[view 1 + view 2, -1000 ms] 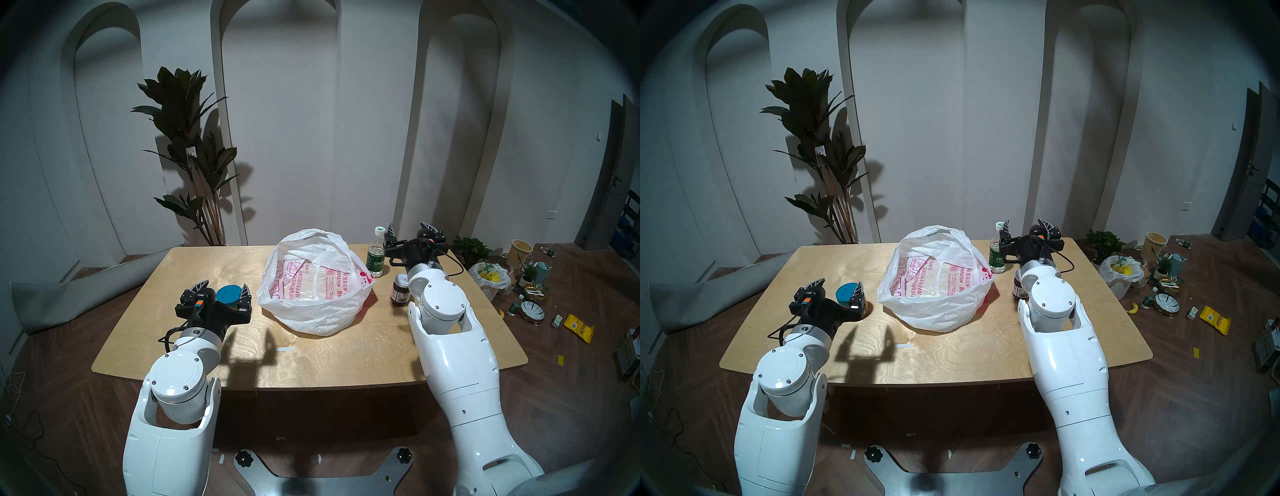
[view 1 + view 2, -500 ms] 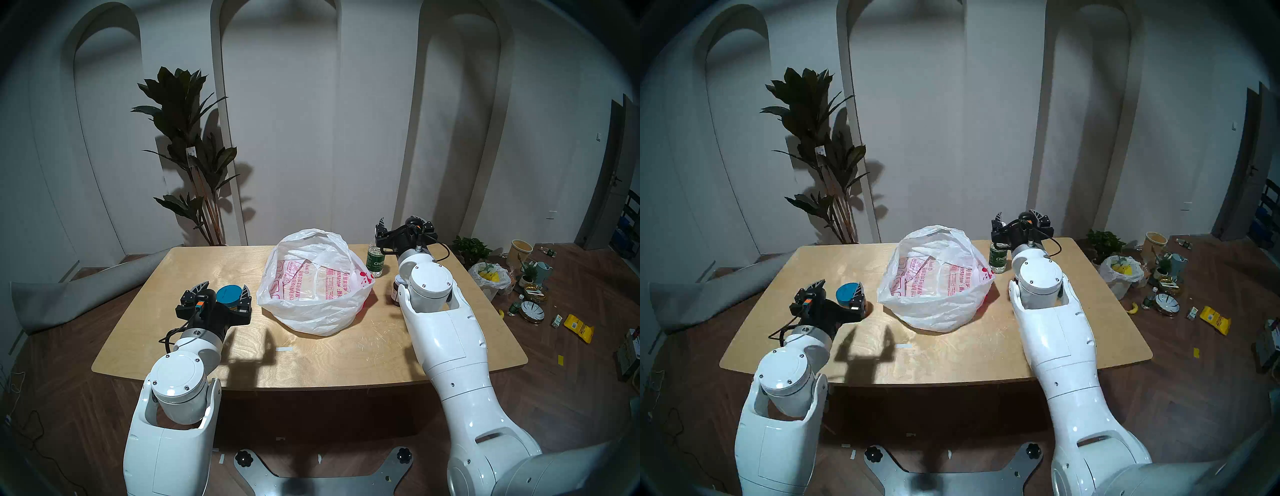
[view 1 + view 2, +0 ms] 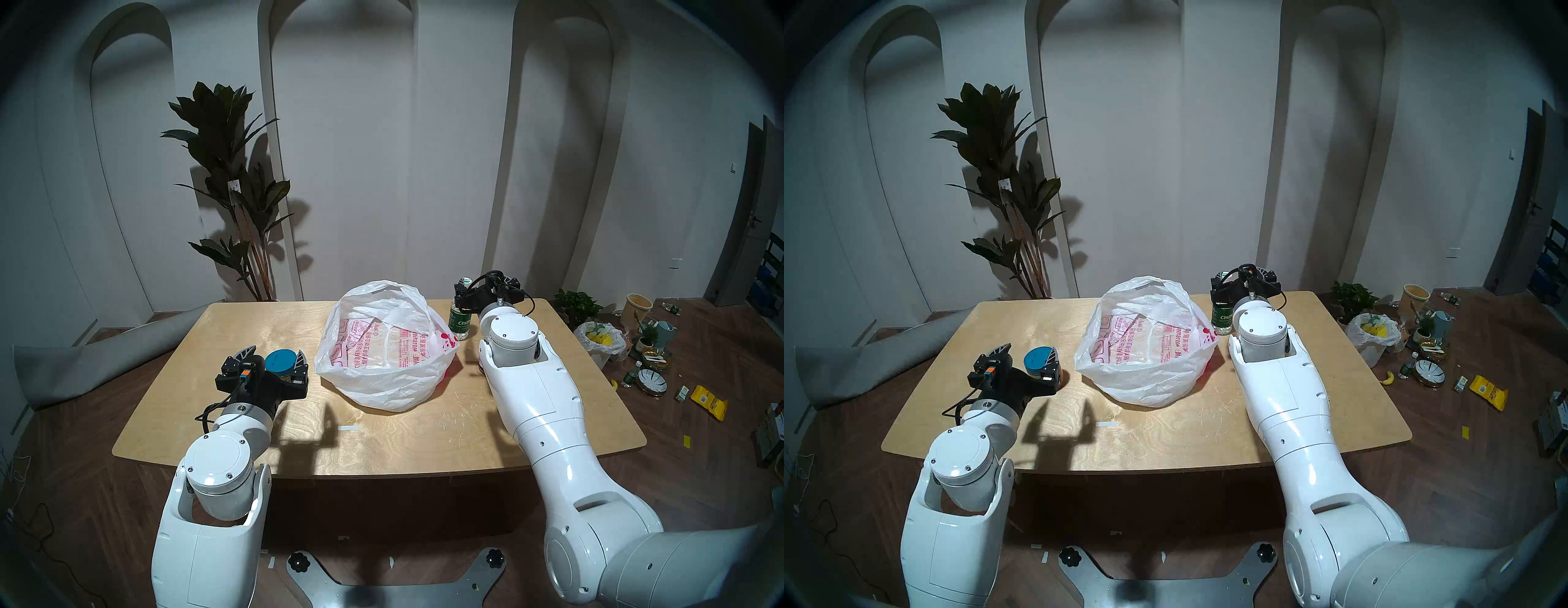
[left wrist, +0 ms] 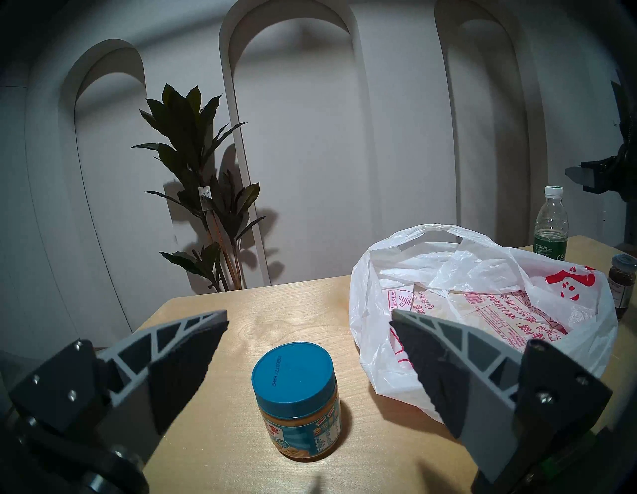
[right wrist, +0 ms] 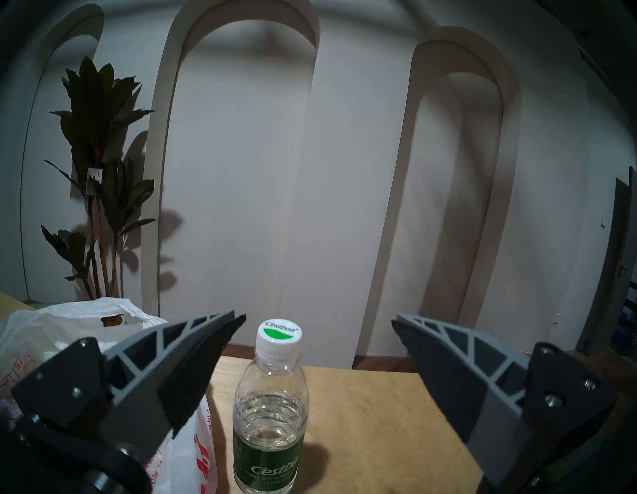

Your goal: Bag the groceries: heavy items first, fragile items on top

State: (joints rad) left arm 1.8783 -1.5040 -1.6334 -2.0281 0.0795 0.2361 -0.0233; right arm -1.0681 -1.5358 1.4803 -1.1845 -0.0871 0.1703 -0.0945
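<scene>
- Head stereo left view: the wooden table (image 3: 382,441) is seen with items noted from left to right.
- At far left, the left gripper (image 3: 273,354) is held level above the table, fingers spread wide, nothing pinched.
- The blue-lidded jar (image 3: 280,363) is seen upright on the table, framed between those spread fingers in the head view; in the left wrist view the jar (image 4: 296,400) is seen standing below and between the fingers, untouched, with a blue-teal label.
- At table centre, the white plastic bag (image 3: 382,352) is seen slumped open, mouth upward, red print on its wall, loop handles raised at the far side. Flat printed packaging is visible through the opening.
- Just right of the bag, the water bottle (image 3: 460,320) is seen upright with a green label, close to the bag's wall; contact cannot be told.
- In the right wrist view, the right gripper (image 5: 319,320) is seen level with the bottle's white cap, fingers spread, one on each side of the bottle (image 5: 270,414), clear gaps on both sides.
- The small dark jar (image 4: 622,289) is recorded in the left wrist view only, upright on the table to the right of the bag; in the head views it is hidden behind the right arm.
- On the floor at far right, a yellow packet (image 3: 708,401) is noted, well apart from the table.
</scene>
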